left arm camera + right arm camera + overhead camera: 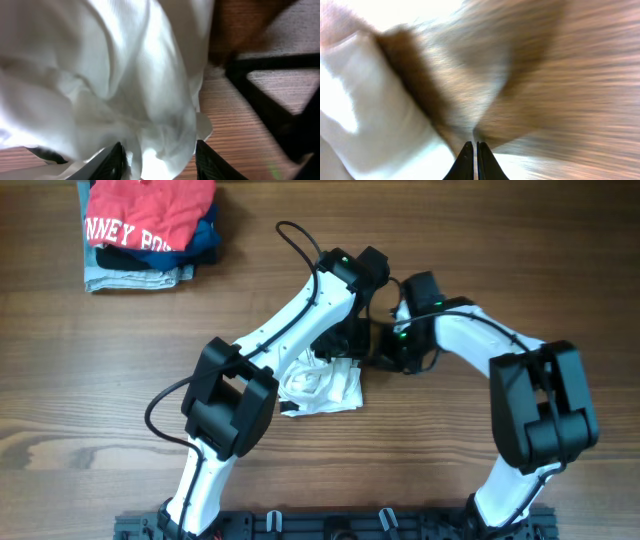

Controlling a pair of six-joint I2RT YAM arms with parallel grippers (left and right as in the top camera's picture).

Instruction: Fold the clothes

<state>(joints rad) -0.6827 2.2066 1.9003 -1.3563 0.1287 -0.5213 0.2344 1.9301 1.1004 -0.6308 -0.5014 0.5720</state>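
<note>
Red garment (150,210) reads "NNEY PO"; T-shirt (320,385) crumpled.

The shirt (322,388) lies near the middle of the counter (450,240), with a stack of folded clothes (150,230) well apart at ten o'clock. The left arm (280,330) reaches over the shirt from seven o'clock, the left fingers (112,160) either side of a fold. The right arm (520,400) comes in from five o'clock, the right fingers (466,162) just beside the shirt's two o'clock edge.
</note>
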